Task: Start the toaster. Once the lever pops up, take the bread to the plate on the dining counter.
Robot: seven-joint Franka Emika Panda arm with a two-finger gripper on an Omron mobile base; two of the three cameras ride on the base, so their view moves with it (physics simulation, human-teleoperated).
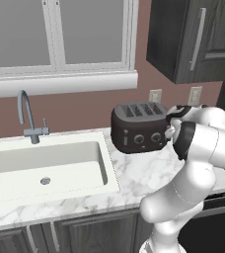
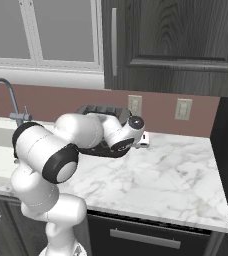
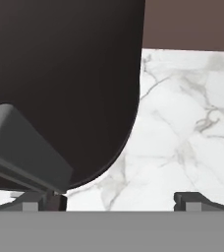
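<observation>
The toaster (image 1: pixel 138 129) is a dark glossy box with slots on top and two knobs on its front, standing on the marble worktop (image 2: pixel 176 175) by the wall. My gripper (image 1: pixel 170 128) is at its right narrow end. In the hand view the toaster's dark side (image 3: pixel 70 74) is close up, and the lever (image 3: pixel 25 150), a grey tab, sticks out just above my left fingertip (image 3: pixel 40 202). The gripper (image 3: pixel 116 202) is open, nothing held. In the right base view my arm hides most of the toaster (image 2: pixel 100 109). The bread is hidden. The plate and dining counter are out of view.
A white sink (image 1: pixel 102 163) with a curved faucet (image 1: pixel 28 116) lies left of the toaster. Dark wall cabinets (image 1: pixel 193 39) hang above it, and two outlets (image 2: pixel 183 108) sit on the wall behind. Bare marble stretches to the right as far as the worktop's end.
</observation>
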